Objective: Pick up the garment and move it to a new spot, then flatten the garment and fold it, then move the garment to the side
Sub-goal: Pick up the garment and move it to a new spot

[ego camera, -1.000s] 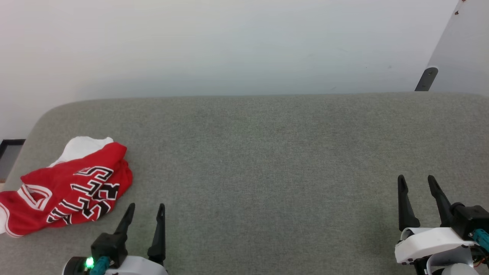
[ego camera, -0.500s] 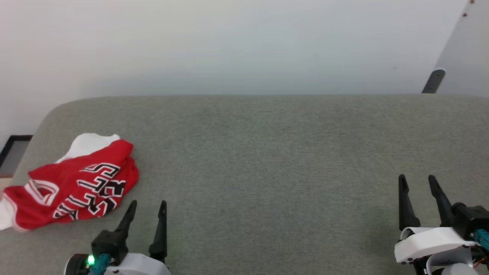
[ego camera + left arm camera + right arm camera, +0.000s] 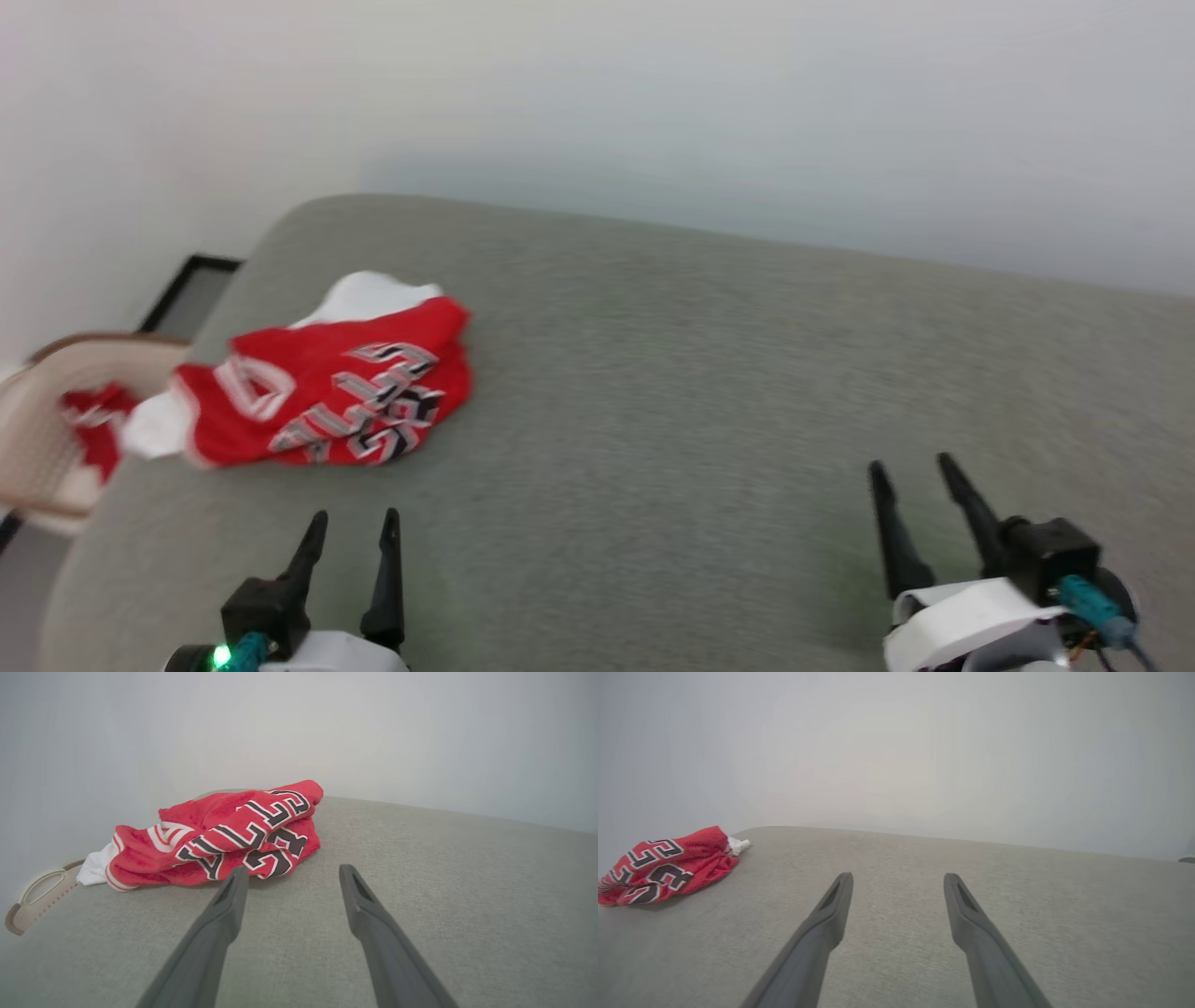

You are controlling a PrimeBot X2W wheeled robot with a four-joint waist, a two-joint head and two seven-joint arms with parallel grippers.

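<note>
Head view, starting at the bottom edge: the left hand (image 3: pixel 356 515) sits at the lower left of the frame. Its two dark fingers are spread apart, pointing up the picture and holding nothing, and a small green light glows at its base. The right hand (image 3: pixel 910 462) is at the lower right, its fingers likewise parted and empty, with a white cover wrapped behind them. Both are over a grey, fabric-covered surface (image 3: pixel 700 392), and the tips don't touch it.

Further up, at left of centre, the garment (image 3: pixel 336 392) lies in a crumpled heap on the surface, near its rounded far-left corner and clear of both hands. It is red, with black white-edged lettering on top and striped trim. One white sleeve shows at its far side and another white piece at its left end.

In the left wrist view the garment (image 3: pixel 224 835) lies just beyond the tip of the finger on the left of the frame, not touching it. In the right wrist view it (image 3: pixel 668 863) lies at the far left of the frame, well apart from the parted fingers.

Off the surface's left edge, at the left border of the head view, stands a blurred beige basket (image 3: pixel 42 448) with something red inside. Behind it a dark frame (image 3: pixel 191 289) lies at the foot of the pale wall (image 3: pixel 653 93).
</note>
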